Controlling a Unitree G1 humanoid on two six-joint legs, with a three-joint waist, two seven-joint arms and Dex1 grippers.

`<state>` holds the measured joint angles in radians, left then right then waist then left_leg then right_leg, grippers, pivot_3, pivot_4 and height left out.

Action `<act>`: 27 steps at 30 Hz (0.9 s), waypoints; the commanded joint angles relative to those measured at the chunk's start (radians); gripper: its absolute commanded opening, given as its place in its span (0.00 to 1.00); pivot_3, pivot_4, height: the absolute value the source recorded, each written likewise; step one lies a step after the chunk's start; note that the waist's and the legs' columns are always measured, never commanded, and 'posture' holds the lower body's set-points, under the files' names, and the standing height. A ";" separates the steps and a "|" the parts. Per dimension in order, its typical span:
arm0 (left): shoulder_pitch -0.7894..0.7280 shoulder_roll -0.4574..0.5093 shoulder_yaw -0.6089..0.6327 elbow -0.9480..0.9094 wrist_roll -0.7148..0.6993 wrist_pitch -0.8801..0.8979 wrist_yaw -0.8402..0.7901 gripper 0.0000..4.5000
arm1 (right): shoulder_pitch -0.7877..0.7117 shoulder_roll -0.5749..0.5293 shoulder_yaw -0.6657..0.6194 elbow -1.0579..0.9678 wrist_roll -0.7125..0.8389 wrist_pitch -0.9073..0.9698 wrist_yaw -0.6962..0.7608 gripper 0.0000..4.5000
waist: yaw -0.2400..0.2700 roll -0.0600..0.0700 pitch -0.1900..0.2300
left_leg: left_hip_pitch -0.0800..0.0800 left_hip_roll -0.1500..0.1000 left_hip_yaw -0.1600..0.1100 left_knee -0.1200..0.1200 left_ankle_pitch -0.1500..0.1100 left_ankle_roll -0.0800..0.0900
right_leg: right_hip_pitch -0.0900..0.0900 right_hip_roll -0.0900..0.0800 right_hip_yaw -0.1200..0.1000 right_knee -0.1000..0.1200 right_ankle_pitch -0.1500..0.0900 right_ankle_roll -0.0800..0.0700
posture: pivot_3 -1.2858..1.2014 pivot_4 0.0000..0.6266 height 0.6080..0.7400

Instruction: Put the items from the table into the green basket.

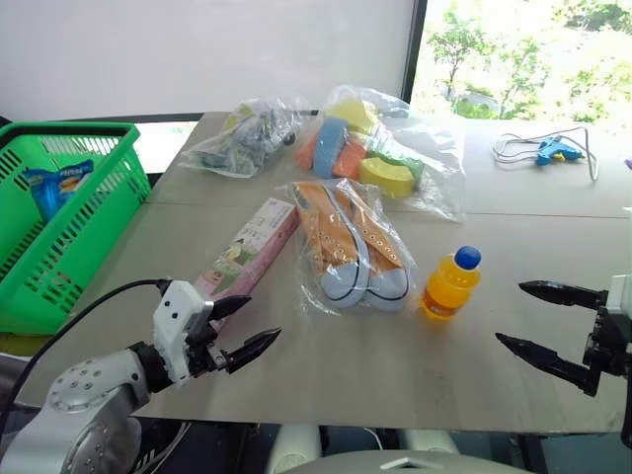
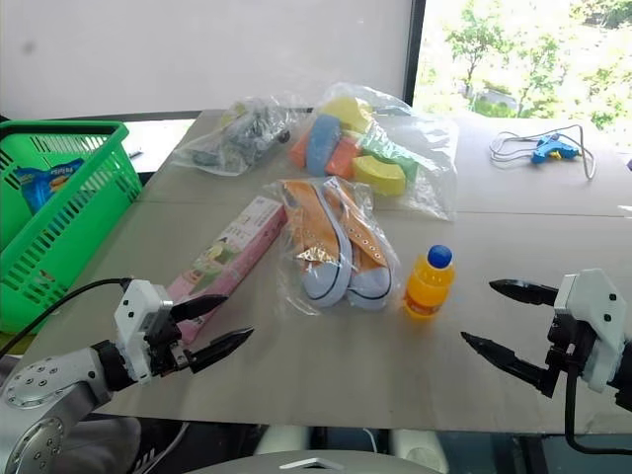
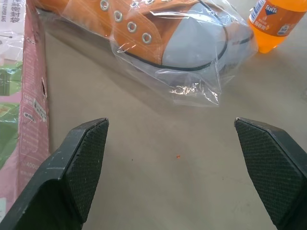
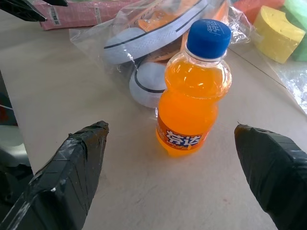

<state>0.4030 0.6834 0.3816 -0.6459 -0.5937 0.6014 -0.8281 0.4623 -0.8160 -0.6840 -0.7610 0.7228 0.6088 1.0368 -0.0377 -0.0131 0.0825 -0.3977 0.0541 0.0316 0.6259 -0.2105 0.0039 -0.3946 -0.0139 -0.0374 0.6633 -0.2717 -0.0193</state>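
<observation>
On the table (image 1: 395, 370) lie a long pink box (image 1: 247, 252), a clear bag of orange-white sneakers (image 1: 357, 247) and a small orange bottle (image 1: 450, 284) with a blue cap. Farther back sit a bag of coloured foam shapes (image 1: 370, 153) and a bag of small toys (image 1: 247, 138). The green basket (image 1: 74, 222) stands off the table's left side. My left gripper (image 1: 264, 317) hovers open near the front edge, beside the pink box's near end. My right gripper (image 1: 509, 312) is open too, just right of the bottle (image 4: 192, 96), which stands upright in front of its fingers (image 4: 72, 167).
A blue packet (image 1: 57, 186) lies inside the basket. A blue glue gun with a white cable (image 1: 553, 150) rests at the back right of the table. A seam line crosses the tabletop behind the sneakers.
</observation>
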 commanded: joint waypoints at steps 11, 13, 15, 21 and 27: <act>-0.322 -0.071 -0.004 0.046 0.012 0.062 0.317 0.97 | -0.170 0.040 0.151 -0.053 0.081 -0.180 0.020 1.00 | -0.004 -0.007 -0.021 | 0.002 -0.001 0.004 0.007 -0.001 0.001 | 0.004 -0.001 0.004 0.001 0.004 0.005 | 0.49 0.00 1.00; -0.385 -0.046 0.006 0.085 0.047 0.137 0.403 0.97 | -0.215 0.013 0.184 -0.078 0.122 -0.154 -0.003 1.00 | -0.002 -0.008 -0.022 | 0.002 -0.001 0.004 0.007 -0.001 0.001 | 0.004 0.000 0.004 0.002 0.004 0.006 | 0.49 0.00 1.00; -0.428 0.019 -0.016 0.111 0.076 0.202 0.416 0.97 | -0.252 -0.010 0.209 -0.089 0.148 -0.135 -0.021 1.00 | -0.001 -0.010 -0.023 | 0.002 -0.001 0.004 0.007 -0.001 0.001 | 0.004 0.000 0.004 0.002 0.004 0.007 | 0.50 0.00 1.00; -0.562 0.159 -0.108 0.187 0.089 0.440 0.419 0.97 | -0.365 -0.054 0.337 -0.043 0.120 -0.118 -0.047 1.00 | 0.000 -0.012 -0.024 | 0.001 0.000 0.005 0.006 -0.001 0.001 | 0.002 0.000 0.005 0.002 0.004 0.006 | 0.50 0.00 1.00; -0.665 0.194 -0.175 0.210 0.039 0.638 0.378 0.97 | -0.481 -0.093 0.382 -0.032 0.165 -0.047 -0.108 1.00 | 0.000 -0.013 -0.024 | 0.000 0.000 0.007 0.007 -0.001 0.002 | 0.001 0.000 0.007 0.002 0.006 0.010 | 0.50 0.00 1.00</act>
<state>-0.2350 0.8556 0.2106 -0.4200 -0.5436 1.2141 -0.4375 -0.0005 -0.8982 -0.2991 -0.7841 0.8602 0.5474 0.9490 -0.0375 -0.0262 0.0581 -0.3977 0.0536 0.0391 0.6323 -0.2116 0.0056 -0.3942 -0.0143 -0.0301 0.6650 -0.2652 -0.0095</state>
